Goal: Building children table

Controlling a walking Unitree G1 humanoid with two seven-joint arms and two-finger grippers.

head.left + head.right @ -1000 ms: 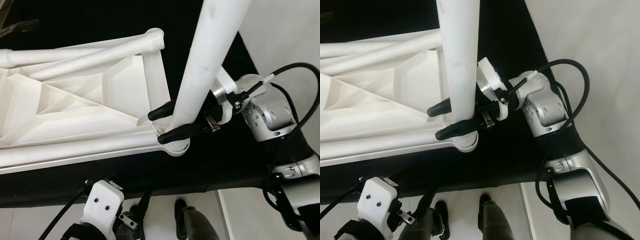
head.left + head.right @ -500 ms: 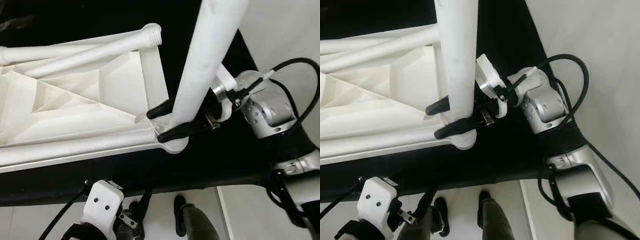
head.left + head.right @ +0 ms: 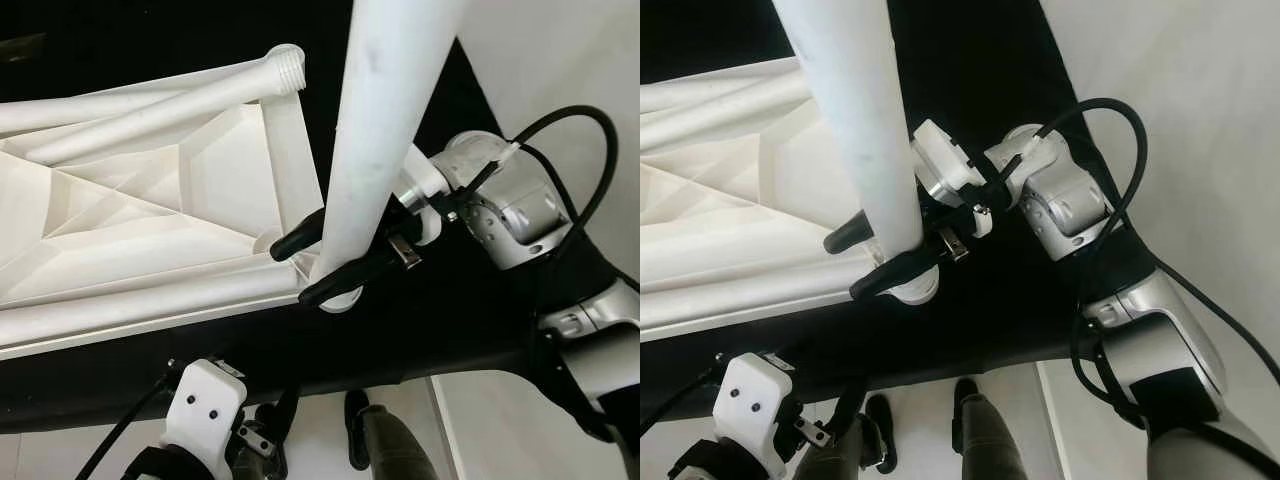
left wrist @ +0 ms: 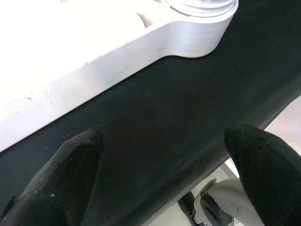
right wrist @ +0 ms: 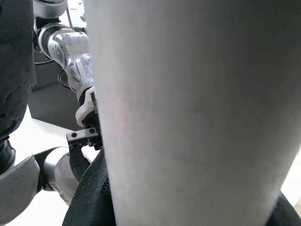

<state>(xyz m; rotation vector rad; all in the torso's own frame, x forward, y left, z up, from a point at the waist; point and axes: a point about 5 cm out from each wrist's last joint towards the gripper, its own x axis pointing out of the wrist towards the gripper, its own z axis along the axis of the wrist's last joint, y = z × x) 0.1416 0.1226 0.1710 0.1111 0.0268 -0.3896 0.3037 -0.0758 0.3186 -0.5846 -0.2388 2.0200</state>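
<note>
A: Where was the long white plastic table leg (image 3: 385,120)?

B: It stood nearly upright in the right gripper (image 3: 322,262), whose 2 long black fingers were clamped around its lower part, 1 on the near side and 1 on the far side. Its bottom end sat at the round corner socket (image 3: 340,297) of the white ribbed plastic tabletop (image 3: 150,225).

A: And how did the tabletop lie?

B: Upside down on the black cloth-covered surface (image 3: 420,330), ribs facing up, stretching away to the left. The socket was at its near right corner. Another white tube with a threaded end (image 3: 285,68) lay along its far edge.

A: What about the left gripper (image 4: 160,165)?

B: It was low at the near left, by the near edge of the black surface. In the left wrist view its fingers (image 4: 68,169) were spread wide with nothing between them, pointing toward the tabletop's near rim and that same socket, without touching them.
</note>
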